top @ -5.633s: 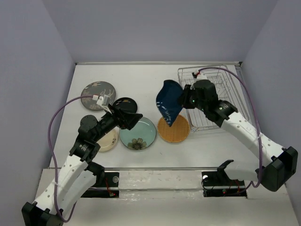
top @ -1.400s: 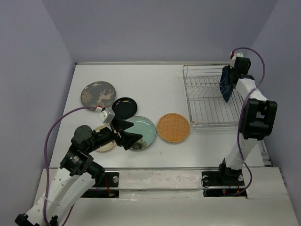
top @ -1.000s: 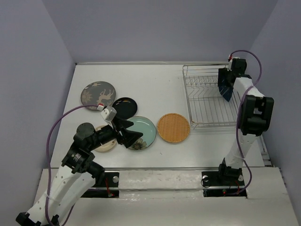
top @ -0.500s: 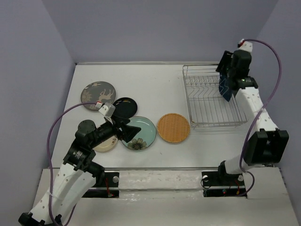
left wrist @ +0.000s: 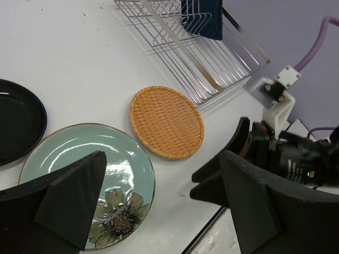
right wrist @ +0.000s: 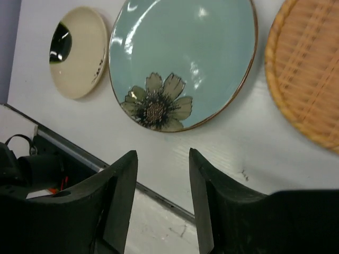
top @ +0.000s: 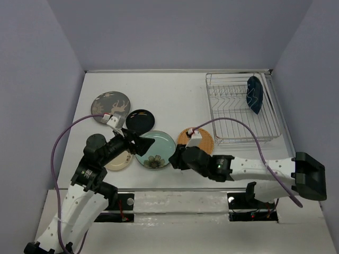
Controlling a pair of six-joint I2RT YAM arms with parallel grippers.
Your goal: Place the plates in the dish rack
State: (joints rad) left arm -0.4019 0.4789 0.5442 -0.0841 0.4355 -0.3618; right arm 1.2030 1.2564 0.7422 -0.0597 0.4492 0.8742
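Note:
The dish rack [top: 222, 100] stands at the back right with the dark blue plate [top: 255, 94] upright in its far end. Flat on the table lie the grey-brown plate [top: 110, 106], black plate [top: 140, 120], teal flower plate [top: 159, 151], orange woven plate [top: 200, 145] and cream plate [top: 119, 160]. My left gripper [top: 139, 143] hovers wide open over the teal plate [left wrist: 85, 159]. My right gripper [right wrist: 161, 164] is low at the table's front edge, just in front of the teal plate [right wrist: 180, 58]. Its jaws are apart with nothing between them.
The table's front edge and a metal rail [top: 175, 189] run right under the right gripper. The right arm's purple cable [top: 249, 129] arcs over the rack's near side. The right forearm lies along the front edge, and purple walls close in the sides and back.
The right arm has swung from the rack down to the front edge by the teal plate, leaving the blue plate standing in the rack. Its jaws have widened. The left gripper shifted slightly.

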